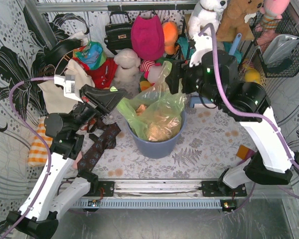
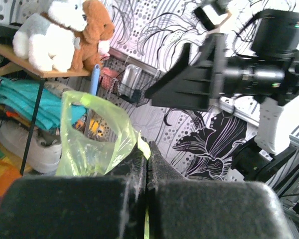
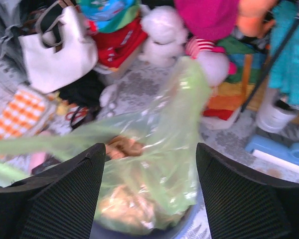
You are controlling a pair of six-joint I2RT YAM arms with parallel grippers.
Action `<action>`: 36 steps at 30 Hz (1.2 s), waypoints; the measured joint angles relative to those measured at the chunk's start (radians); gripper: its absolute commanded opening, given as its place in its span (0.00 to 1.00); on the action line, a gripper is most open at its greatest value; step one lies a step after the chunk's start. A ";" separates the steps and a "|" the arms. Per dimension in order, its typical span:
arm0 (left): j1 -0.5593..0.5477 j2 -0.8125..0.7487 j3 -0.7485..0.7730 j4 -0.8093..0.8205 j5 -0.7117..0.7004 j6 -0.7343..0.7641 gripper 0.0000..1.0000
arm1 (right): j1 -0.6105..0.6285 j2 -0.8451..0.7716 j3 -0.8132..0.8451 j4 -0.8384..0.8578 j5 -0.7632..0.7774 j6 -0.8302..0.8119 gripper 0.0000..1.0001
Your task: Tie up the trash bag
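The lime-green trash bag (image 1: 157, 112) sits in a blue-grey bin (image 1: 157, 145) at the table's middle, with tan paper showing through it. My left gripper (image 1: 118, 94) is shut on the bag's left edge and holds it stretched out to the left. In the left wrist view a green sliver of the trash bag (image 2: 89, 134) is pinched between the closed tips of the left gripper (image 2: 147, 149). My right gripper (image 1: 172, 79) hovers over the bag's far right side, by an upright flap. In the right wrist view the right gripper (image 3: 149, 159) is open, and the trash bag (image 3: 164, 144) is loose below and between its fingers (image 3: 74, 189).
Soft toys (image 1: 127, 64), a magenta bag (image 1: 147, 37) and a white handbag (image 3: 60, 55) crowd the back. A dark patterned cloth (image 1: 97, 147) and an orange checked cloth (image 1: 37, 147) lie at the left. A wire basket (image 1: 284, 47) hangs at the right.
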 measured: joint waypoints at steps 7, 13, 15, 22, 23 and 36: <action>0.000 0.027 0.015 0.071 0.032 -0.052 0.00 | -0.261 0.043 -0.021 0.016 -0.171 0.008 0.73; 0.000 0.030 0.015 0.102 0.038 -0.076 0.00 | -0.397 0.165 -0.012 0.064 -0.415 0.012 0.61; 0.000 0.030 0.015 0.108 0.039 -0.080 0.00 | -0.423 0.213 0.015 0.064 -0.475 0.013 0.52; 0.000 0.031 0.015 0.114 0.040 -0.084 0.00 | -0.440 0.286 0.082 0.050 -0.574 0.016 0.27; 0.000 0.030 0.015 0.114 0.041 -0.084 0.00 | -0.440 0.282 0.082 0.048 -0.579 0.016 0.19; 0.000 0.047 0.037 0.113 0.017 -0.069 0.00 | -0.440 0.018 -0.002 0.110 -0.580 0.075 0.00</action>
